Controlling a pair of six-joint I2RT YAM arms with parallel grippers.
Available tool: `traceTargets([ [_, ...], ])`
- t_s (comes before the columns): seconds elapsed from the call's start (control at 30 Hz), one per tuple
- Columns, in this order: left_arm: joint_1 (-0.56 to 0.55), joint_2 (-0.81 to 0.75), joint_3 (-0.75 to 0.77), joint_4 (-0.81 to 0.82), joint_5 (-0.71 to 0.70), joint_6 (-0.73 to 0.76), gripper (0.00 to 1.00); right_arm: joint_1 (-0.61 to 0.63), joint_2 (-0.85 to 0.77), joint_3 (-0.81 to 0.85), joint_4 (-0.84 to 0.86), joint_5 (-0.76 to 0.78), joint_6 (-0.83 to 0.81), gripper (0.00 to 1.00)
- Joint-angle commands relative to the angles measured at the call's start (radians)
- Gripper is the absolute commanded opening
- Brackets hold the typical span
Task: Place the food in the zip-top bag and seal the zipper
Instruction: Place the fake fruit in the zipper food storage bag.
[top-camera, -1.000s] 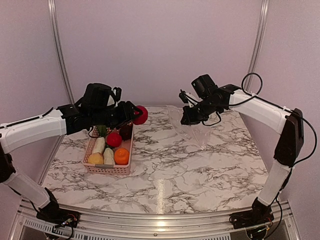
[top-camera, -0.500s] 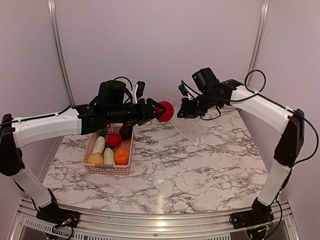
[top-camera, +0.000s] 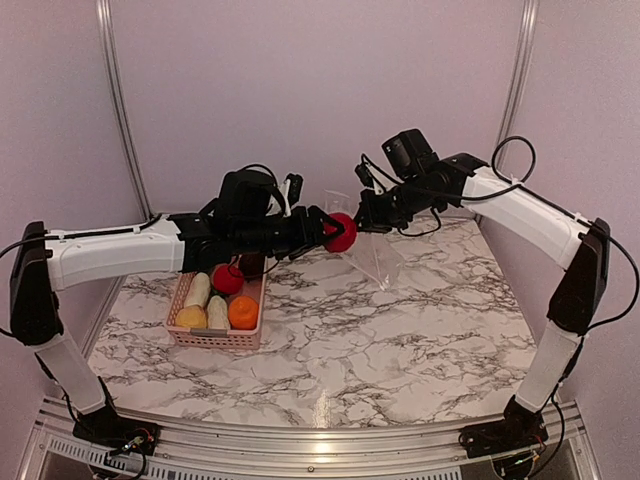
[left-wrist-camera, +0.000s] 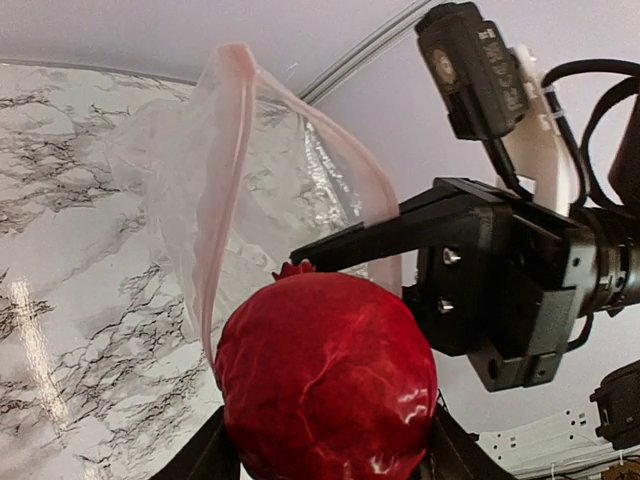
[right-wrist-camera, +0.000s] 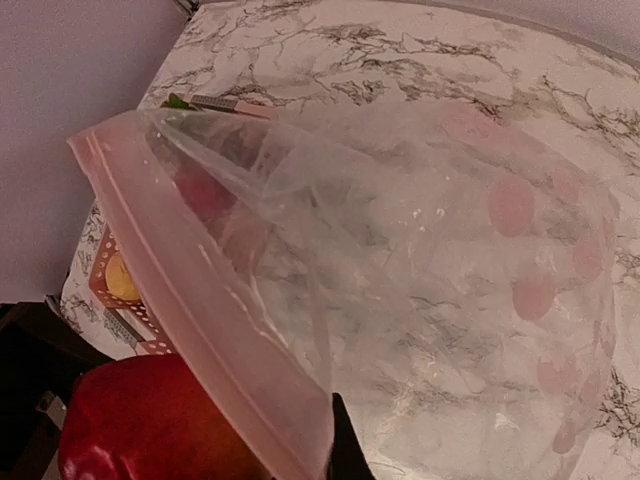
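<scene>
My left gripper (top-camera: 335, 233) is shut on a red round toy fruit (top-camera: 342, 232), held in the air just left of the bag's mouth; the fruit fills the lower middle of the left wrist view (left-wrist-camera: 328, 385). My right gripper (top-camera: 367, 210) is shut on the mouth edge of the clear zip-top bag (top-camera: 375, 258) and holds it up, its body hanging to the table. In the right wrist view the pinkish zipper strip (right-wrist-camera: 200, 310) runs across, with the red fruit (right-wrist-camera: 150, 420) just outside it. The other food, an orange (top-camera: 243, 312), a red piece (top-camera: 228, 279), white radishes (top-camera: 198, 290) and a yellow fruit (top-camera: 191, 317), lies in the basket.
The pink lattice basket (top-camera: 212, 338) stands on the marble table (top-camera: 400, 340) at the left, under my left arm. Pale walls with metal rails close the back and sides.
My left gripper has carried the red fruit to the right, from above the basket up to the bag's mouth. My right gripper has lifted the bag's mouth higher and a little left.
</scene>
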Motion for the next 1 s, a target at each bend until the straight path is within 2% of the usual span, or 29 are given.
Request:
traceTargets([
  [0.0,0.001,0.046,0.029,-0.097,-0.099,-0.059,0.36,0.037,-0.017,0.096,-0.049,0.052,-0.002,0.00],
  [0.33,0.001,0.131,0.112,-0.135,-0.125,-0.105,0.35,0.102,-0.032,0.095,-0.091,0.068,0.003,0.00],
  [0.43,0.006,0.164,0.140,-0.123,-0.111,-0.123,0.38,0.106,-0.035,0.094,-0.083,0.051,0.025,0.00],
  [0.47,0.011,0.173,0.141,-0.097,-0.092,-0.132,0.42,0.106,-0.038,0.094,-0.077,0.042,0.033,0.00],
  [0.53,0.017,0.187,0.142,-0.053,-0.051,-0.155,0.58,0.104,-0.043,0.097,-0.068,0.032,0.049,0.00],
  [0.67,0.019,0.168,0.151,-0.042,-0.042,-0.136,0.96,0.095,-0.051,0.101,-0.078,0.054,0.057,0.00],
  [0.83,0.020,0.075,0.122,-0.041,-0.111,-0.086,0.99,0.070,-0.072,0.067,-0.076,0.068,0.056,0.00],
  [0.97,0.020,0.021,0.127,-0.033,-0.096,-0.057,0.99,0.054,-0.085,0.032,-0.062,0.085,0.054,0.00],
])
